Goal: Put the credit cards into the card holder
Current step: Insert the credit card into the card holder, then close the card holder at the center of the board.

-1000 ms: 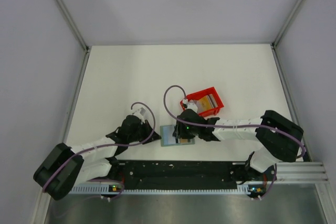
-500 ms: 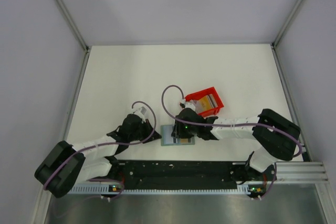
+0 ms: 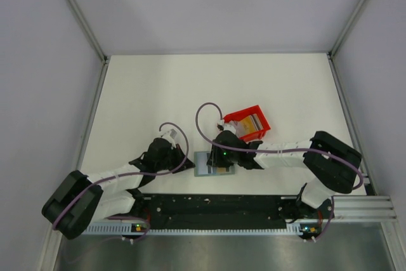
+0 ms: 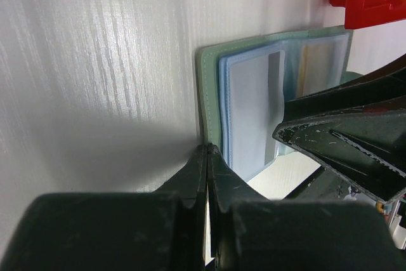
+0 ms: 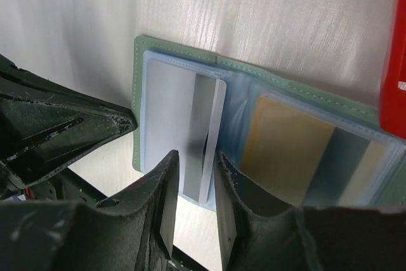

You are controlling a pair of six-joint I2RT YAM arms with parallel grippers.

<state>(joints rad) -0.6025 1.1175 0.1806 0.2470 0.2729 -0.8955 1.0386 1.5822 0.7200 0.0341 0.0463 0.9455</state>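
**One whitish card (image 5: pixel 203 125) part-way into card holder (image 5: pixel 266 71)**

Holder open at top view's centre; tan card (image 5: pixel 285 150) in the right pocket. My right gripper (image 5: pixel 195 155) flanks the whitish card; gripped or not, cannot tell. My left gripper (image 4: pixel 207 152), clenched, touches the holder's left edge.

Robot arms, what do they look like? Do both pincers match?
The left arm and right arm have white tube-shaped middles and chunky black joints. A thin purple cable loops off each, and a tiny green light glows near the right wrist. The left pincer and right pincer match: two dark, pointed, scuffed fingers each.
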